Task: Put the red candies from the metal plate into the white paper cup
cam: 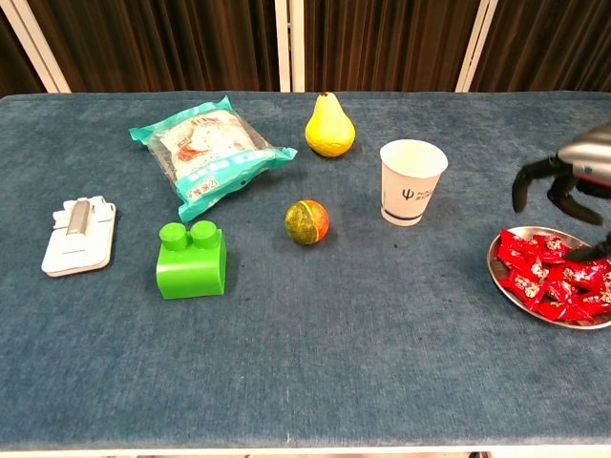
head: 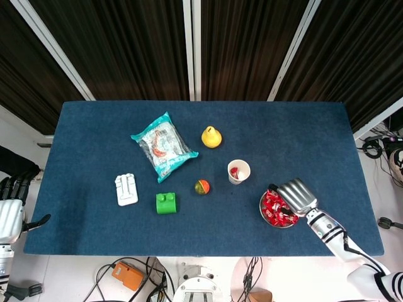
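The right hand [head: 295,195] hangs above the metal plate [cam: 506,283] with fingers spread and curved downward, holding nothing. Red candies [cam: 552,277] lie heaped on the plate. The white paper cup [head: 238,171] stands upright, well left of the plate, with one red candy [head: 234,171] inside. The left hand [head: 9,211] sits off the table's left edge; its fingers are spread open.

Bare cloth separates metal plate [cam: 506,282] from white paper cup [cam: 411,181].

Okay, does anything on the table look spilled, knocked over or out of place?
Nothing stands out. The white paper cup stands upright, the red candies sit on the metal plate, and none lie loose on the cloth.
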Robot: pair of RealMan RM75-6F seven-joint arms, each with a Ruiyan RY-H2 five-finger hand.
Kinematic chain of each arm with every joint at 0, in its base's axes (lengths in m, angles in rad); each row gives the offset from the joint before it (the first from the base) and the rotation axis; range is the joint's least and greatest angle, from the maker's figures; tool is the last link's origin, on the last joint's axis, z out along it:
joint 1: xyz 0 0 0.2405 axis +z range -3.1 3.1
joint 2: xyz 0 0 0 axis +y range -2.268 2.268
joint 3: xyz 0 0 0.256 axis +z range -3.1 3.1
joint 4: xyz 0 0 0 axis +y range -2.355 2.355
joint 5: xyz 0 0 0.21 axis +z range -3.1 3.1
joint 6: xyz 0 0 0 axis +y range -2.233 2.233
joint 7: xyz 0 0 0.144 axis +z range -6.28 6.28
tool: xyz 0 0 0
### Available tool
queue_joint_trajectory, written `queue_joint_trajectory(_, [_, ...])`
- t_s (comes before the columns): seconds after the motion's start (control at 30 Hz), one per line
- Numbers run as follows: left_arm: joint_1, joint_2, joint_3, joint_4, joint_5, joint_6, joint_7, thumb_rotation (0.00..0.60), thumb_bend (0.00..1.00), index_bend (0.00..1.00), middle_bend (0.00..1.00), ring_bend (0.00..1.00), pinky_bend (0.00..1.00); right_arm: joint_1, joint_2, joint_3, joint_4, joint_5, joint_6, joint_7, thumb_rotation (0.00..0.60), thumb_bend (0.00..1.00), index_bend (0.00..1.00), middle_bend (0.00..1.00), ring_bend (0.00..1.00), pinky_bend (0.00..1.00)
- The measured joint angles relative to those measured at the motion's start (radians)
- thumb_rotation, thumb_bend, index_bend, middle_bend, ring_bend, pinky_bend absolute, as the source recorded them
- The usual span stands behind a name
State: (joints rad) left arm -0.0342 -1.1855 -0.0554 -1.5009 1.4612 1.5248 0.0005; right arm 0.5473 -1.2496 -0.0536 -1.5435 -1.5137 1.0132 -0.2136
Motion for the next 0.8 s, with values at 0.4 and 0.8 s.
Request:
queue_joint_trajectory(0.4, [0.015, 0.001, 0.003, -0.002, -0.005, 0.016, -0.004, 0.600, 0.00, 0.00, 0.05, 0.00, 0.00, 0.003, -0.062, -0.005, 0.081, -0.007, -0.049, -0.018, 0.600, 0.32, 0.48, 0.83, 0.98, 1.00])
queue_joint_trajectory(0.8, [0.019, 0.002, 0.001, 0.005, -0.009, 0.016, -0.013, 0.600, 0.00, 0.00, 0.04, 0.00, 0.00, 0.014, -0.085, 0.006, 0.105, -0.003, -0.067, 0.001, 0.600, 0.38, 0.52, 0.83, 0.98, 1.00])
